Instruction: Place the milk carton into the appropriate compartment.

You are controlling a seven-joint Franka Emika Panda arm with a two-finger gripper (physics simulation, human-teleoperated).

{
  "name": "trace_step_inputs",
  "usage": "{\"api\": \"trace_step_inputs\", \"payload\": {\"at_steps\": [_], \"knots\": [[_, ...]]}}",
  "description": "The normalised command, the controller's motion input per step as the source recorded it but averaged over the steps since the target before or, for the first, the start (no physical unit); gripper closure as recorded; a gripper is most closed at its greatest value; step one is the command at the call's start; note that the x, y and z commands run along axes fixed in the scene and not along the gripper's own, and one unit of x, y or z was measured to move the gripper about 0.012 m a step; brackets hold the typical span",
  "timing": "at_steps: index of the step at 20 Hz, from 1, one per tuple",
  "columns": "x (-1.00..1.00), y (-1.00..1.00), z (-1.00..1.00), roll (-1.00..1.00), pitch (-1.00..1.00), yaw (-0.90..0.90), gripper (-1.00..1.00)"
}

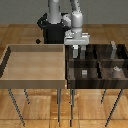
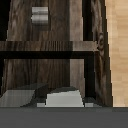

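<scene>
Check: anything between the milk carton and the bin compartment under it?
Nothing visible. The milk carton is at the gripper, above a cell of the dark bin; the small grey object lies beyond the divider.

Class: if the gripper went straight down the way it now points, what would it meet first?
Probably the floor of the dark bin compartment below the gripper. The carton seems held between the jaws and would touch first; depth is unclear.

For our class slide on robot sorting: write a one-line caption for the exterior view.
Panda gripper hanging over the dark wooden divider bin, beside the light wooden tray.
</scene>
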Motion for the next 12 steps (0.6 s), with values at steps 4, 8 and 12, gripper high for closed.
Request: {"api": "trace_step_inputs", "payload": {"at_steps": [4, 8, 12], "knots": [[0.0, 0.0, 0.0, 0.0, 0.0, 0.0, -1.0], [0.0, 0.0, 0.0, 0.0, 0.0, 0.0, -1.0], [0.0, 0.0, 0.0, 0.0, 0.0, 0.0, -1.0]]}}
